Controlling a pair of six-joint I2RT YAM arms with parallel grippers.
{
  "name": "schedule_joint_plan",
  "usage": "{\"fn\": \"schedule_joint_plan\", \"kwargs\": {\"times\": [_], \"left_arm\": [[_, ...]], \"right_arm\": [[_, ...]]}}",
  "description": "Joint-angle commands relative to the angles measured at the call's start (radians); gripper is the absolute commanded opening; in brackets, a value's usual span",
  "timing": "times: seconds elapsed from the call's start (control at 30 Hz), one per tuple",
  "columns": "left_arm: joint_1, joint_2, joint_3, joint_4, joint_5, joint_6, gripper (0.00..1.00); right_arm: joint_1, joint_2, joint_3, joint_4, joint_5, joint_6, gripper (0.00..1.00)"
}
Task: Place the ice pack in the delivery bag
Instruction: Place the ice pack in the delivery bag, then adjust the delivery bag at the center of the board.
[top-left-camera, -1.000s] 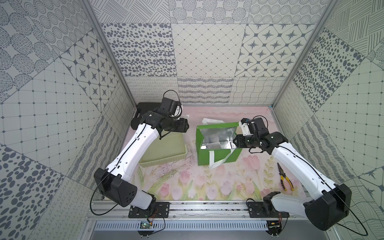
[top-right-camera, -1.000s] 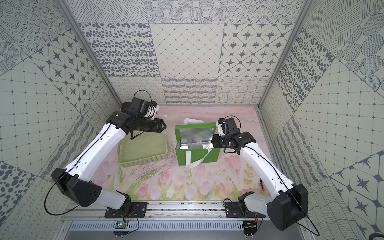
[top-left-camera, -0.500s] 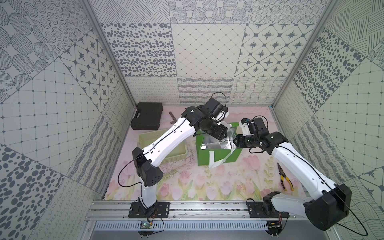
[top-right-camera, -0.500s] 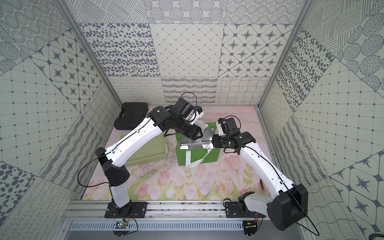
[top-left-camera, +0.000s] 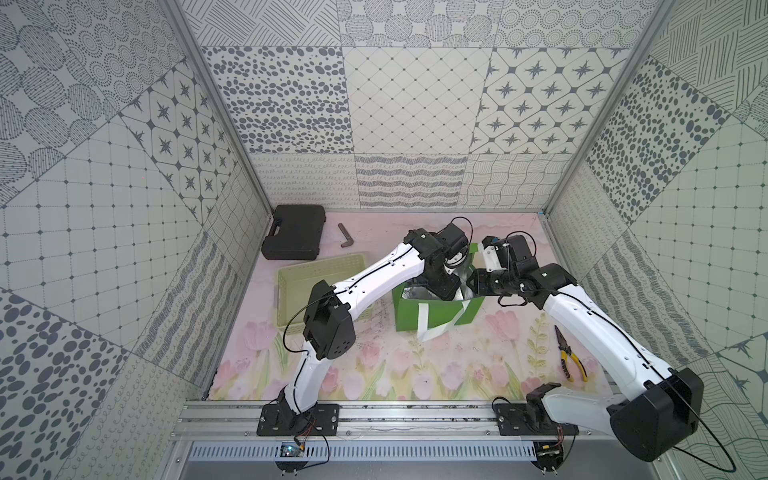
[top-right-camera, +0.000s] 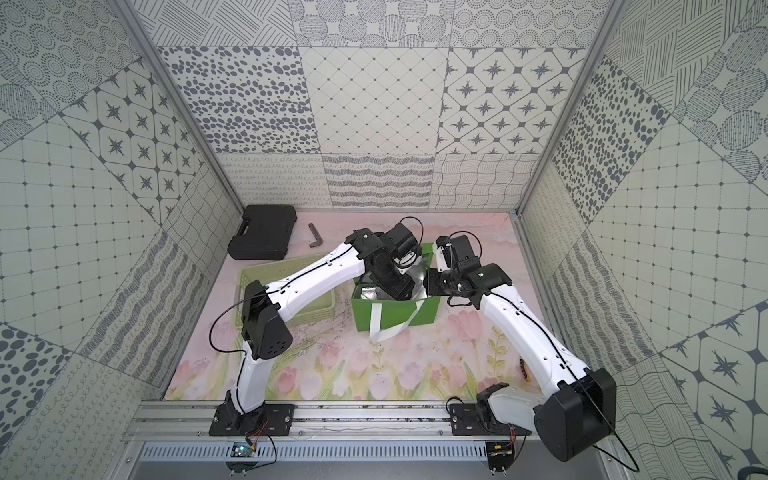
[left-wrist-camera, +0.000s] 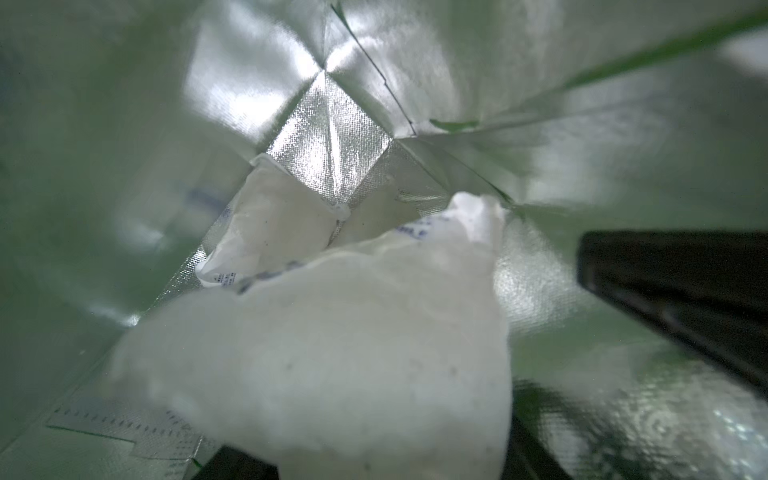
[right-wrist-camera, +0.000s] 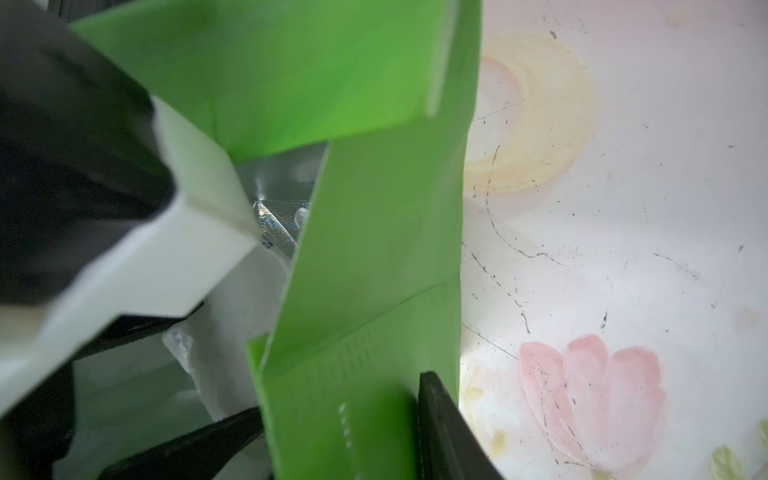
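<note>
Inside the bag (top-left-camera: 432, 309), mid-bench (top-left-camera: 415, 374): left pincer (top-left-camera: 448, 291) reaches down through the mouth, wrist steep.

Left wrist view: pack (left-wrist-camera: 353, 353) sits close before the lens and appears to hang above the foil floor. A second pack (left-wrist-camera: 270, 224) lies flat at the far corner of that floor. One dark finger (left-wrist-camera: 665, 291) of the right pincer stands clear of the pack, foil showing between them. The left pincer's fingers both show at the bottom edge, one on each side of the pack. Cannot tell whether the left pincer grasps the pack or is released.

Right pincer (right-wrist-camera: 340, 395) is clenched on the bag's side wall, one finger inside, one outside.

Judgement: this grip holds the soft wall upright and the mouth spread, so the left arm enters without folding the fabric.

Judgement: the deep reach makes any drop short, so the pack lands by the second pack, not on the rim.

Task near done: pack within the walls, release unconfirmed.
</note>
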Motion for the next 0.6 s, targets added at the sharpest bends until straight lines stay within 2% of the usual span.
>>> {"fn": "schedule_joint_plan", "kwargs": {"times": [0.0, 0.17, 0.37, 0.47, 0.57], "left_arm": [[-0.004, -0.05, 0.007, 0.015, -0.046, 0.01, 0.76], [-0.001, -0.12, 0.099, -0.017, -0.052, 0.002, 0.91], [0.051, -0.241, 0.126, -0.032, -0.059, -0.011, 0.94], [0.094, -0.296, 0.096, -0.039, -0.068, -0.011, 0.94], [0.141, -0.354, 0.033, -0.04, -0.089, -0.019, 0.94]], "right_arm": [[0.003, -0.01, 0.02, 0.014, 0.02, 0.003, 0.35], [0.004, -0.003, 0.037, 0.006, 0.041, -0.008, 0.35], [0.003, 0.02, 0.079, -0.008, 0.076, -0.033, 0.34], [0.003, 0.045, 0.109, -0.014, 0.101, -0.062, 0.28], [-0.001, 0.08, 0.151, -0.014, 0.117, -0.107, 0.18]]}}
